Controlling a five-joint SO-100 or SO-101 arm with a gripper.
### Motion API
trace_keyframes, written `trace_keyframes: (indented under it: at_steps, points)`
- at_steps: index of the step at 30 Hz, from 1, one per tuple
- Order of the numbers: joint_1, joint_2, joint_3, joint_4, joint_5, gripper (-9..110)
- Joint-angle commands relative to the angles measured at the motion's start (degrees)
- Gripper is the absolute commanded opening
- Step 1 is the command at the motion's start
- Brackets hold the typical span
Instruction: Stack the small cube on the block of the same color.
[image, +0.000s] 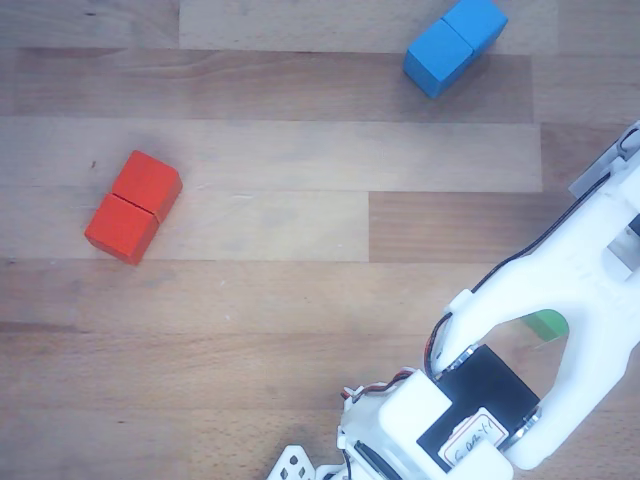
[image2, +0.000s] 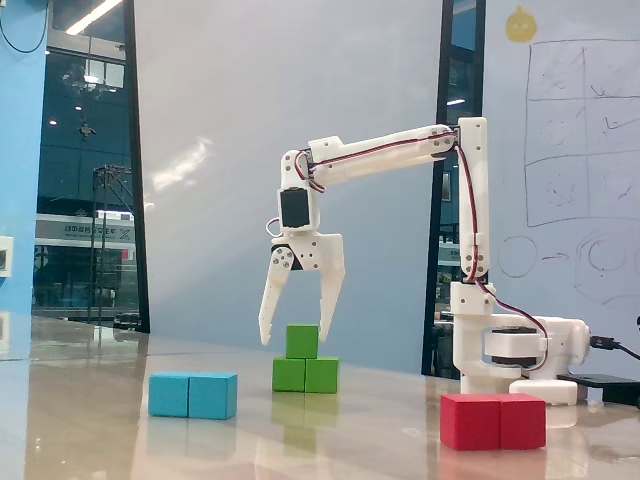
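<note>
In the fixed view the small green cube (image2: 302, 342) sits on top of the green two-cube block (image2: 305, 375), over its middle. My gripper (image2: 297, 336) points down and is open. Its fingertips hang on either side of the cube's upper part, and they do not appear to touch it. In the other view my white arm (image: 560, 290) covers the green pieces. Only a green sliver (image: 546, 323) shows through a gap in the arm, and I cannot tell which piece it belongs to.
A blue two-cube block (image2: 193, 395) lies at front left in the fixed view and at top right in the other view (image: 455, 45). A red two-cube block (image2: 493, 421) lies at front right, and at left in the other view (image: 133, 206). The arm's base (image2: 505, 350) stands at right.
</note>
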Motion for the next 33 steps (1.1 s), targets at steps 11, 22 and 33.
trace_keyframes:
  at_steps: [11, 22, 33]
  points:
    - [-17.6, 1.8, -0.4, -0.8, 0.4, 28]
    - [-37.0, 9.8, 2.7, -8.0, 0.6, 28]
    - [-43.2, 35.8, 33.4, -27.5, 11.8, 28]
